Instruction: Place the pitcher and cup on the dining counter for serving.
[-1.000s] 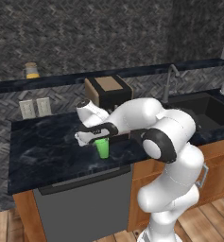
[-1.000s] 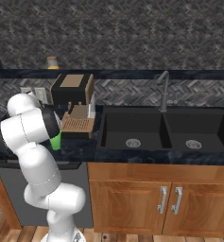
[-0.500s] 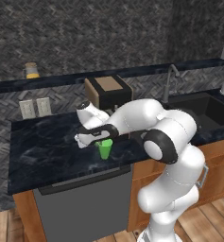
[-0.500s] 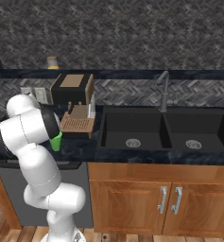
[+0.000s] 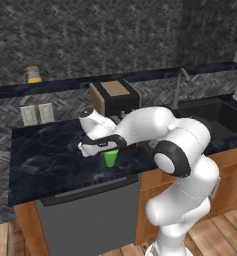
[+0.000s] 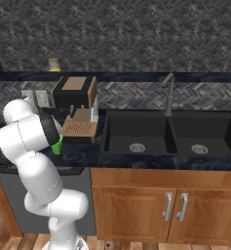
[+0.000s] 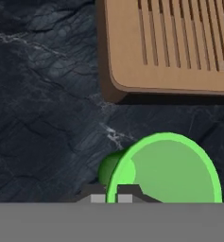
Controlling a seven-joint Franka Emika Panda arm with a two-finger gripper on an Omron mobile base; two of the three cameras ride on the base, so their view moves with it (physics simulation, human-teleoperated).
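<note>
Cup (image 5: 110,158) pinched by its rim in the claw (image 7: 112,194), on the dark marbled counter (image 5: 45,160).

Green and tapered, the cup sits directly beneath the claw in the left base view, and the hand view shows the two fingertips (image 7: 98,197) closed on either side of its near rim wall, one outside and one inside. Whether its base touches the counter or hangs just above it cannot be told. Just beyond the claw stands the brown coffee machine (image 5: 115,98), its slatted drip tray (image 7: 175,42) near the cup but apart from it. Bare stone spreads away from the machine on the claw's other side, and the counter's front edge lies just beside the cup. Past the machine is the black sink (image 6: 168,134) with its tap (image 6: 169,91). Well above and behind the claw, a pitcher (image 5: 34,74) with a tan lid stands on a raised ledge (image 5: 140,75).
</note>
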